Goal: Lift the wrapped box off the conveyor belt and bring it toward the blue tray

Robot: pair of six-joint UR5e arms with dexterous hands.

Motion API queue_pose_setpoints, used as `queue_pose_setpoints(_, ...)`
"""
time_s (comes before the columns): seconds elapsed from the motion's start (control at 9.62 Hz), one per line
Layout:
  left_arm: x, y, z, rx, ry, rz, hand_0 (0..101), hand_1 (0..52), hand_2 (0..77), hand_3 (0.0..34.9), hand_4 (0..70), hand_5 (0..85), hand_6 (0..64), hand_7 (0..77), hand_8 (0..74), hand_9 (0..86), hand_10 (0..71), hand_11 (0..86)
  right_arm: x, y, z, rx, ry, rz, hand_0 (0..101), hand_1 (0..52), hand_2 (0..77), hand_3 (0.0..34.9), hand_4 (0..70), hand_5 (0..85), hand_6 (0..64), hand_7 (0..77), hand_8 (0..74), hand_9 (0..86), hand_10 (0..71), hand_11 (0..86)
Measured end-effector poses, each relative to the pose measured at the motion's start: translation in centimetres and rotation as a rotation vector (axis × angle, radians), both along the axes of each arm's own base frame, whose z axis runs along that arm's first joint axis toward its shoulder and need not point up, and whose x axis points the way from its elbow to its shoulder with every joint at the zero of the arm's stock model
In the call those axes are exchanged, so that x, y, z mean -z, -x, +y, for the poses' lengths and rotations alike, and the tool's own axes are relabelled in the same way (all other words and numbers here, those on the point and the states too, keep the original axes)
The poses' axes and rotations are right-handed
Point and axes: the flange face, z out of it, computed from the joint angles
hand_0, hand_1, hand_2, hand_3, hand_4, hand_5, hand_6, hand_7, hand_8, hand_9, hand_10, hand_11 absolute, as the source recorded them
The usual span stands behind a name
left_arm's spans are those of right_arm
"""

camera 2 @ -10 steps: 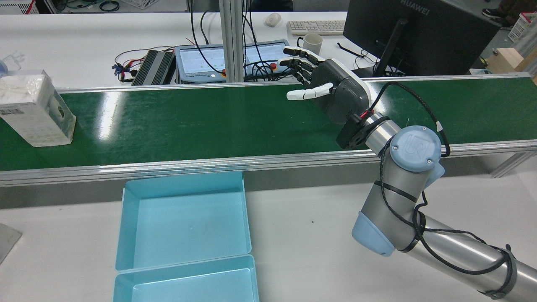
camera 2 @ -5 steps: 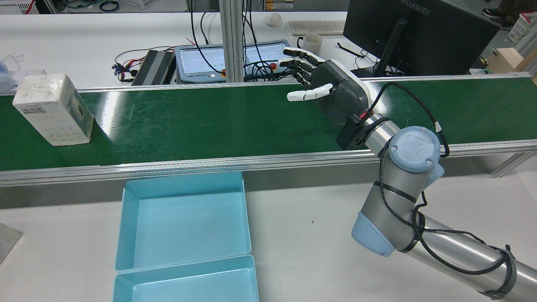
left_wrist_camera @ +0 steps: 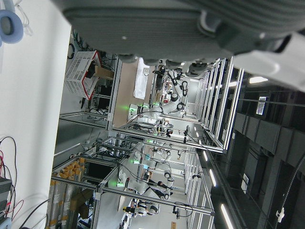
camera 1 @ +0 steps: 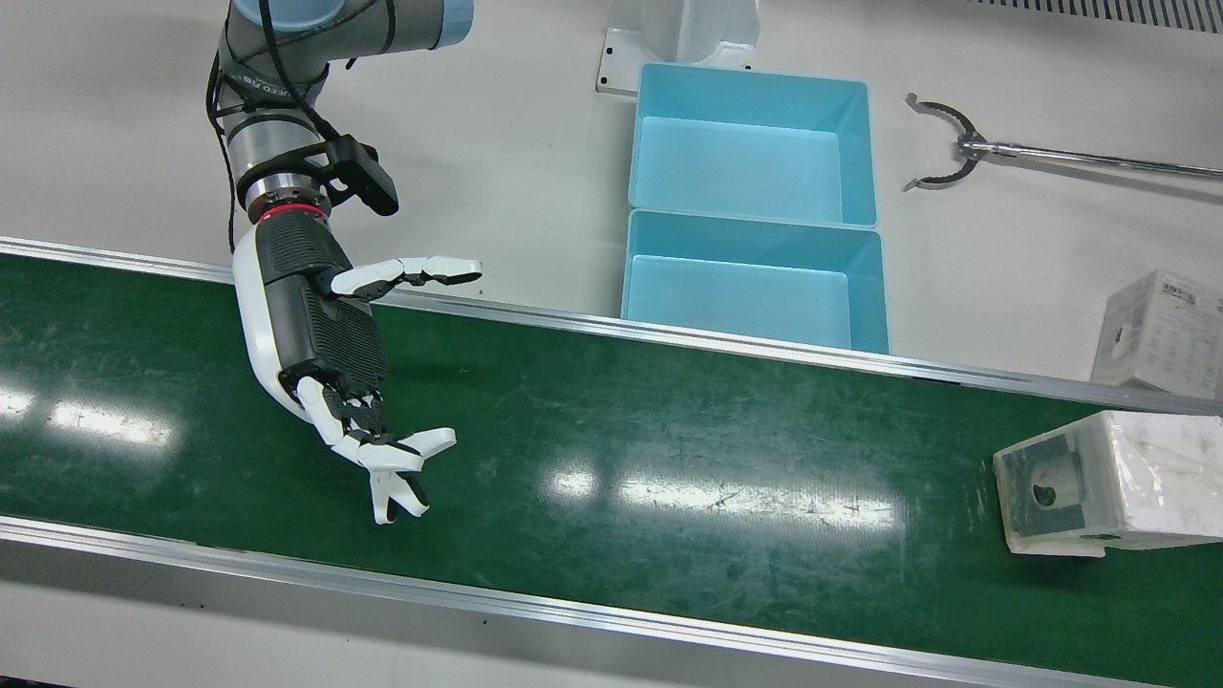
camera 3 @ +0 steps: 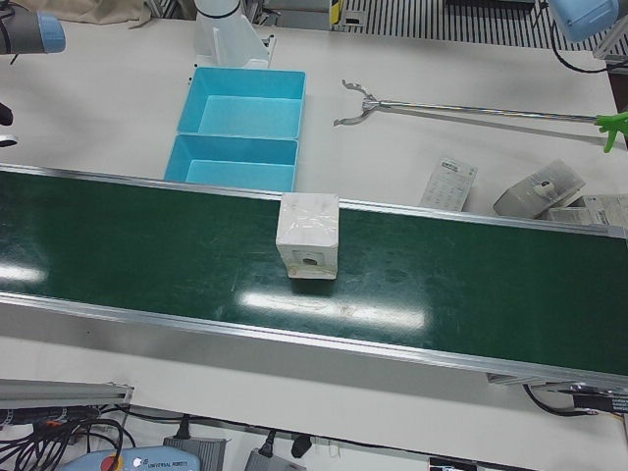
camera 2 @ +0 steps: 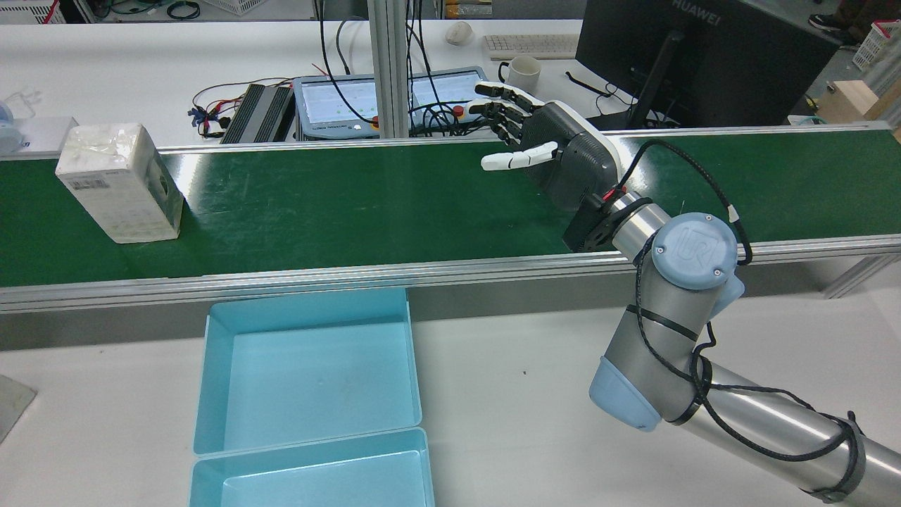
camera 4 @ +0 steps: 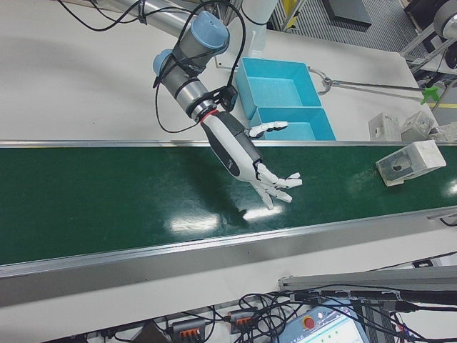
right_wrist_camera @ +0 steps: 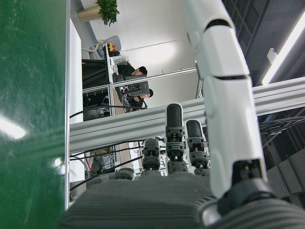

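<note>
The wrapped white box (camera 2: 120,183) lies on the green conveyor belt (camera 2: 352,204), far left in the rear view; it also shows in the front view (camera 1: 1118,478), left-front view (camera 3: 309,235) and right-front view (camera 4: 410,162). My right hand (camera 2: 563,158) is open and empty, fingers spread, held over the belt well away from the box; it shows in the front view (camera 1: 325,334) and right-front view (camera 4: 243,153). Two blue trays (camera 2: 310,380) sit on the white table by the belt's near rail. The left hand view shows the left hand's palm (left_wrist_camera: 167,24) and the lab beyond.
A long grabber tool (camera 1: 1051,153) and other wrapped boxes (camera 1: 1161,330) lie on the table beyond the trays. The belt has metal rails (camera 2: 422,271) on both sides. A mug (camera 2: 524,70), monitor and cables stand behind the belt.
The box has ridden the belt to the right in the rear view, closer to my right hand. The right hand has hardly moved.
</note>
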Motion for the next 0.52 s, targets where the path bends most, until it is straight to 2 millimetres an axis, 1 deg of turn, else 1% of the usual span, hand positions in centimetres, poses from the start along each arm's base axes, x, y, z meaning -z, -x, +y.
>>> queue_pose_setpoints(0.52, 0.00, 0.00, 0.00, 0.000, 0.000, 0.000, 0, 0.0, 0.5, 0.0, 0.5, 0.5, 0.5, 0.5, 0.5, 0.0, 0.5, 0.5, 0.02, -0.04, 0.00, 0.000, 0.000, 0.000, 53, 20.2, 13.6, 3.8, 8.7, 25.1, 13.1, 33.3, 8.7, 14.2, 0.0, 1.6)
